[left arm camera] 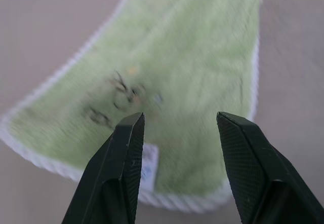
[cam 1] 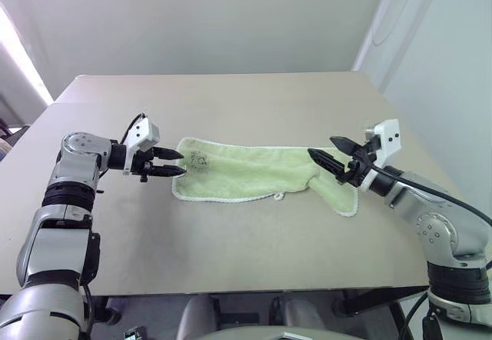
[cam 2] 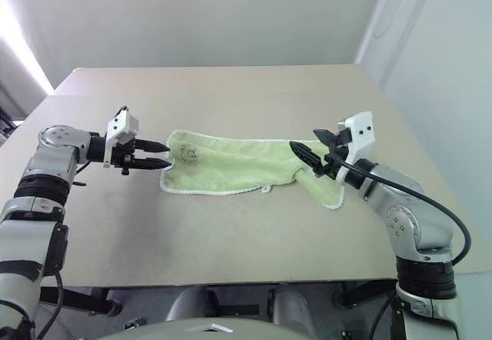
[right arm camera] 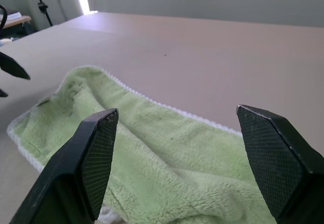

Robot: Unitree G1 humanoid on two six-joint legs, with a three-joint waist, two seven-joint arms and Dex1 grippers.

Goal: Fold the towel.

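Left gripper (cam 1: 178, 162) has its 2 fingers spread, level, tips right at the towel's (cam 1: 254, 171) marked end; I can't tell if they touch the cloth. Marks near that corner are too blurred to read. Right gripper (cam 1: 326, 154) is spread wide, empty, hovering over the bunched far end. Towel lies stretched across the middle of the table (cam 1: 231, 101), with bare tabletop on all sides.

A plain tan table (cam 1: 254, 248) carries a pale green towel (cam 1: 254, 172) lying stretched out, partly bunched at one end.
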